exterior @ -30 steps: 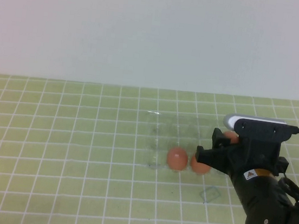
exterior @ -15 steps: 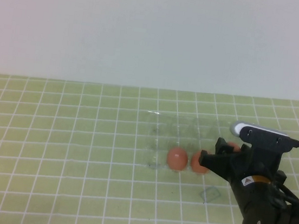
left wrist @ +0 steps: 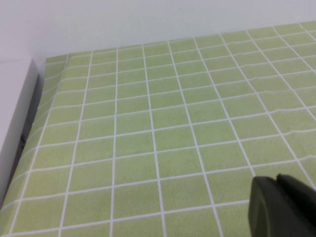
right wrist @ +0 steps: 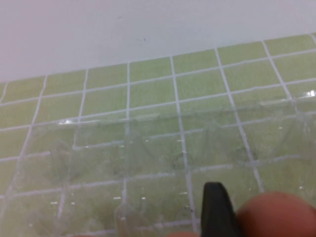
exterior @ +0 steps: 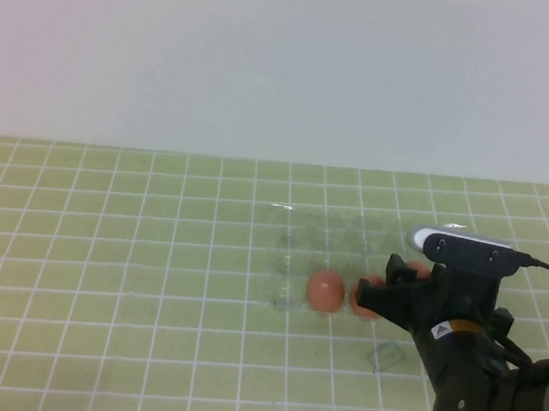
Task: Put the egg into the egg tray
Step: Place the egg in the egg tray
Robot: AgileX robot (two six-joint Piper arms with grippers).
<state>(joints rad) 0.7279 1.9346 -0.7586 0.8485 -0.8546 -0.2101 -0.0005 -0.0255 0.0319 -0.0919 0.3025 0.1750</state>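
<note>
Your right hand point(exterior: 372, 296) sits low over the near right end of the tray point(exterior: 296, 230), closed on an egg point(exterior: 370, 300); the right wrist view shows one dark finger point(right wrist: 217, 210) pressed against that egg's point(right wrist: 276, 215) shell. Compared with a second ago, the hand has dropped slightly and edged in toward the tray, and the held egg is now just beside the eggs point(exterior: 325, 291) already seated in near cups. The held egg point(exterior: 418, 271) shows only as an orange sliver between the fingers; the other two eggs rest in near cups.

Judgement: the carry is essentially complete and you are at the lowering and release stage. The egg is not yet let go.

Your left hand point(left wrist: 284, 207) is out of the high view; only a dark corner of it appears in its own wrist view, over bare worktop point(left wrist: 148, 123), and it is closed and empty.

Clearances: the seated eggs are the tight side, so open with care. The tray's clear walls are hard to read. The far cups look vacant. Open worktop lies to the left and toward you, giving ample room to withdraw.
</note>
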